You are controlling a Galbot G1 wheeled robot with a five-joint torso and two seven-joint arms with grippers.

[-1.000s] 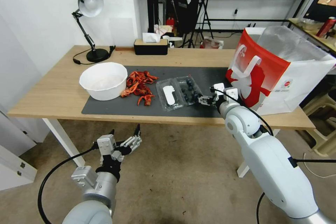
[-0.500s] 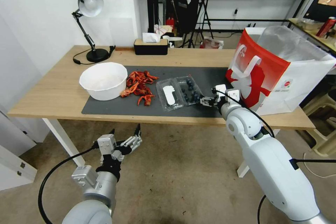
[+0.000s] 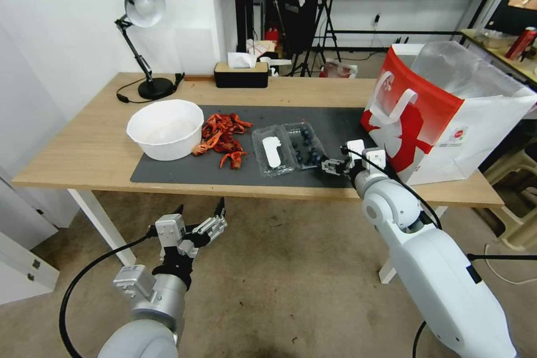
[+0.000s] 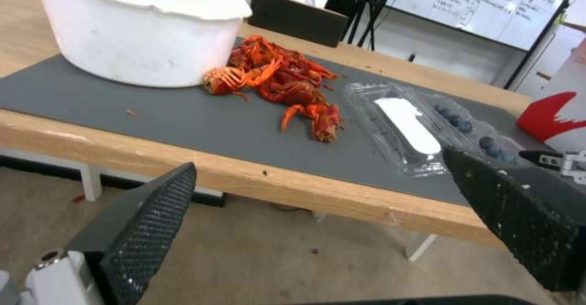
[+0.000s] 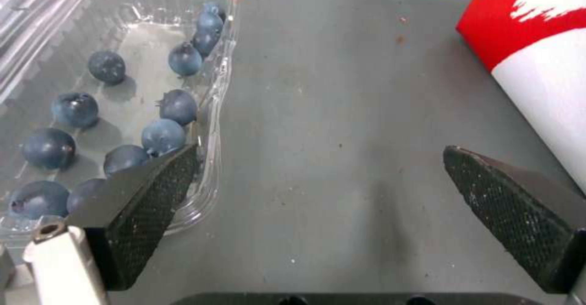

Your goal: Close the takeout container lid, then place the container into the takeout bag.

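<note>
Task status: nothing finished. The container lies open on the mat, its lid folded flat beside the berry half, white label up. Closing the lid and bagging both remain to be done, by my reading.

Items, left to right:

- Lamp: far left back of the table, black base, head tilted.
- Bowl: large, white, round, on the mat's left end.
- Left gripper: below the table's front edge, over the floor, fingers spread wide, holding nothing; idle.
- Crawfish: red pile on the mat between bowl and lid, close to both.
- Tissue box: black, at the back edge of the table.
- Lid: left half of the clamshell, just right of the crawfish.
- Container: right half, loose blueberries inside, on the mat near the front edge.
- Right gripper: low over the mat, just right of the container; jaws released, one finger at the container's rim, the other over bare mat; nothing grasped.
- Bag: red and white, upright at the table's right end, mouth open, foil lining visible, near the container.

Surface: wooden table with a dark grey mat in the middle.

Room: white wall at left, whiteboard and tripods behind, bare floor.
</note>
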